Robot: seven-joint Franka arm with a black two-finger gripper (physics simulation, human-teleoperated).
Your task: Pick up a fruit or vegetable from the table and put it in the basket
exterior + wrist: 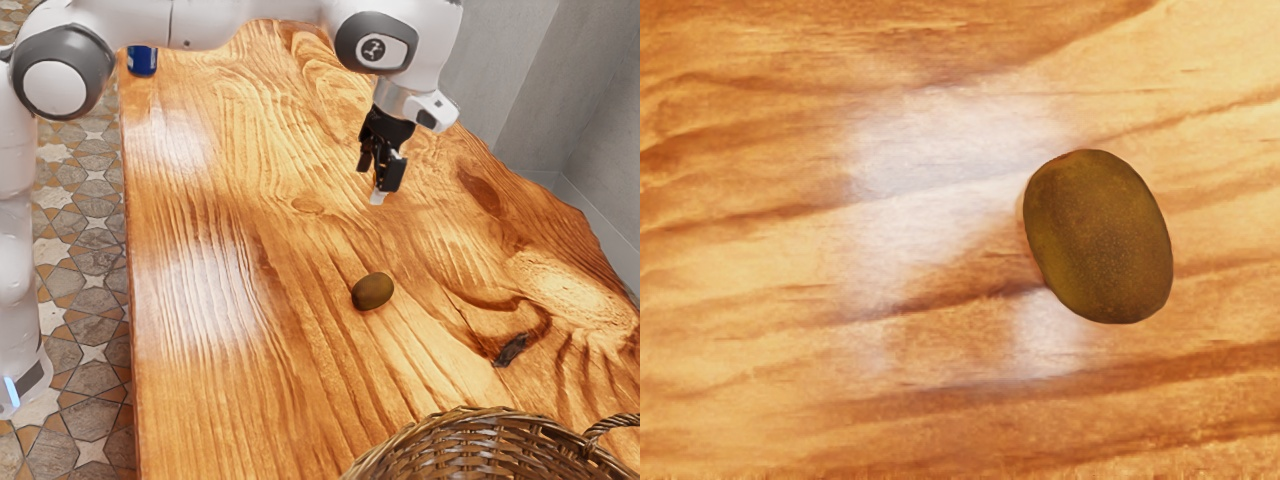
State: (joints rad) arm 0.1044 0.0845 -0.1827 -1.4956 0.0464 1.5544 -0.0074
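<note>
1. One brown, oval kiwi (1100,237) lies bare on the surface, well apart from the basket; the black end effector (381,190) hangs above, clear of it. I cannot tell whether the end effector is spread or pressed together.
2. Missed grasp: the kiwi sits off the wrist view's centre, so a straight descent might nudge it rather than straddle it.
3. Rolling: its rounded skin gives little to brace against — a lopsided touch could send it away over the wood.
4. Slipping: a shallow pinch near its curved end could squeeze it loose during the lift.
5. Basket trouble: the brown woven wicker basket (470,414) has a raised rim and a looped handle (612,422); a low carry could catch either.
6. Surface: the glossy, orange-brown wooden table (200,410) has swirling grain, pale glare and a small dark, rough patch or fragment (511,349) — I can't tell which. Near its far edge stands a blue cylindrical can (142,61).
7. Room: grey walls (510,80), patterned stone-tile floor (80,260).
</note>
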